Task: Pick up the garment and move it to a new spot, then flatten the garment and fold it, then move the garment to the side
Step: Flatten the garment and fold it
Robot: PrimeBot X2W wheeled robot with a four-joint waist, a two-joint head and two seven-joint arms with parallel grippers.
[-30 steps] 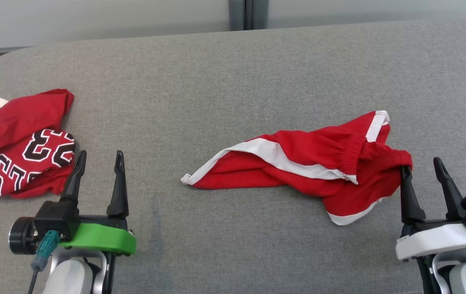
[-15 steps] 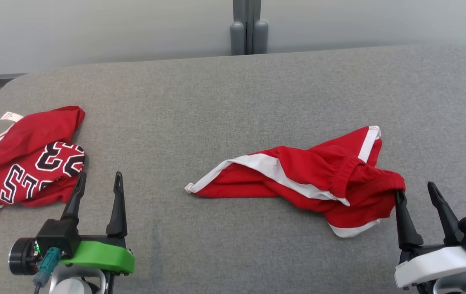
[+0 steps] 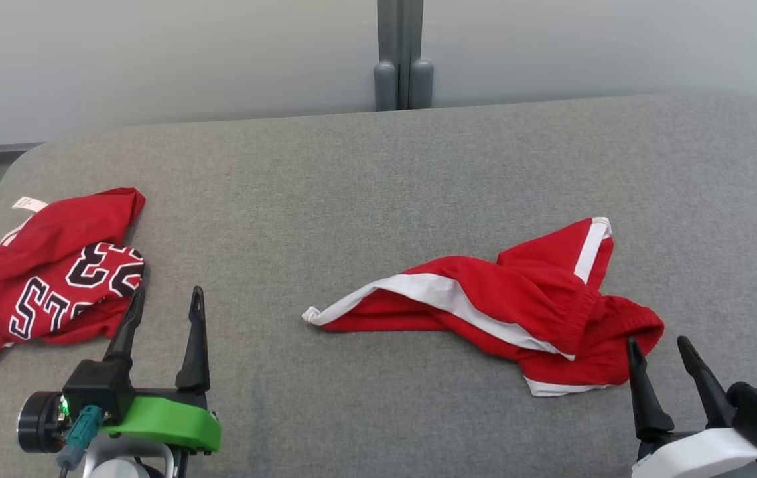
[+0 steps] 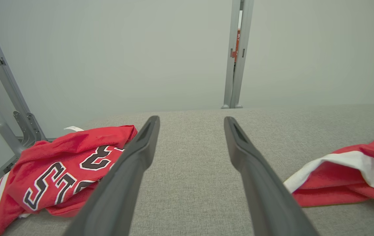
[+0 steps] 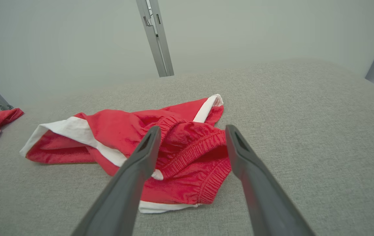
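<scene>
The red shorts (image 3: pixel 504 302) lie crumpled on the grey padded table (image 3: pixel 325 186). Their long axis runs left to right, from a white-trimmed hem corner at the left end to the bunched elastic waistband (image 5: pixel 193 147) at the right end.

My right gripper (image 3: pixel 657 342) sits just on the near side of that waistband end, jaws spread wide and holding nothing. In the right wrist view the gathered cloth lies straight ahead between the fingers. I cannot tell whether the inner fingertip brushes the fabric.

My left gripper (image 3: pixel 168 291) is well apart from the shorts on their left, also released and empty, with a red numbered jersey (image 3: pixel 53 279) beyond it. So the right arm is the nearer one, I judge.

One leg is folded under the other, so the lower layers and leg openings are hidden from me.
</scene>
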